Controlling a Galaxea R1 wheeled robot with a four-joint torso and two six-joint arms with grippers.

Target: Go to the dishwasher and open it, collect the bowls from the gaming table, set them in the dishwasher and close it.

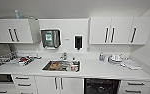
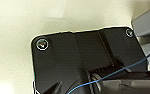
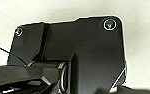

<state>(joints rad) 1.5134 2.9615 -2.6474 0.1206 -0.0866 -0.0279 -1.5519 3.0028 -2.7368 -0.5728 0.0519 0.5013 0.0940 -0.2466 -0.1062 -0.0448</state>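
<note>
From the head view we face a white kitchen counter (image 1: 96, 70) with a sink (image 1: 62, 65) under wall cabinets (image 1: 111, 30). The dishwasher (image 1: 101, 86) sits as a dark opening below the counter, right of the sink. In both wrist views we see pale floor; whether the grippers are open, we cannot tell.

No text, brand or number can be read anywhere: the green-and-white label (image 1: 48, 36) on the paper towel dispenser (image 1: 50, 38) on the wall above the sink (image 1: 62, 66) is too blurred to make out, and no gripper is nearby to place it against.
</note>
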